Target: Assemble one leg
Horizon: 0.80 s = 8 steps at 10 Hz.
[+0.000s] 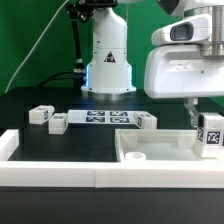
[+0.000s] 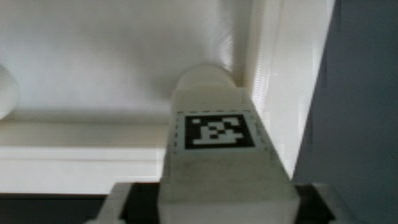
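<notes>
The gripper [image 1: 207,120] is clenched on the leg [image 1: 211,135], with the post between its fingers. In the exterior view the leg hangs below the white hand at the exterior view's right. It stands close to upright and its black-and-white tag faces the camera.

The leg's lower end is over the end of the large flat white tabletop piece [image 1: 165,148] at the exterior view's right. Whether the two touch cannot be told. A round hole [image 1: 135,157] shows in the tabletop piece near its other end, well apart from the leg.

In the wrist view the leg [image 2: 222,150] runs straight out from the gripper [image 2: 222,203], tag up. Dark finger pads [image 2: 137,203] are pressed against its sides. Its far tip points at a pale surface and is close to a raised white edge with the black table [image 2: 365,110] beyond it.

Farther back in the exterior view the marker board [image 1: 100,118] lies flat on the table. Another small tagged white piece [image 1: 146,120] sits just beside the board's end, between the board and the tabletop piece.
</notes>
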Each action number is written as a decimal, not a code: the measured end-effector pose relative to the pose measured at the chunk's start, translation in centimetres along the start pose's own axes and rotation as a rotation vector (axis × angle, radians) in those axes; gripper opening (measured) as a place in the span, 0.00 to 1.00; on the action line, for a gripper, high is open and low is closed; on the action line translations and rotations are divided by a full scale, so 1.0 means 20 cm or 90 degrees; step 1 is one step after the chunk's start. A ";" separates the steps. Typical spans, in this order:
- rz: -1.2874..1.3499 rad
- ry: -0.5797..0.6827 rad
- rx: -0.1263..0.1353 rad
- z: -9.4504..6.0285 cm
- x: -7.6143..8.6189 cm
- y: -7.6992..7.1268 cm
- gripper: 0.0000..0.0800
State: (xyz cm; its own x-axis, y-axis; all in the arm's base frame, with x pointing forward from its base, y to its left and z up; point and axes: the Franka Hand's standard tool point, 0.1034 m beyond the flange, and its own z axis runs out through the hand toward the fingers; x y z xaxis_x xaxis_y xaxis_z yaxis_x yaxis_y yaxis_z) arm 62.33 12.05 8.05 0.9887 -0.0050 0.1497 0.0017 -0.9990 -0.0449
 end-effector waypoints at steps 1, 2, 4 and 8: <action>0.108 0.007 0.004 0.00 -0.01 0.01 0.36; 0.214 0.016 0.006 0.00 -0.02 0.02 0.36; 0.384 0.021 0.018 0.00 -0.02 0.03 0.37; 0.688 0.021 0.031 0.00 -0.02 0.04 0.37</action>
State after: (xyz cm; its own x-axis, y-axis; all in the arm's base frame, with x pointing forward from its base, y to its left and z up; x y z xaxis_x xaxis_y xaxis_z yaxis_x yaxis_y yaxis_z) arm 61.86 11.22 7.92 0.4667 -0.8838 0.0335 -0.8616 -0.4629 -0.2084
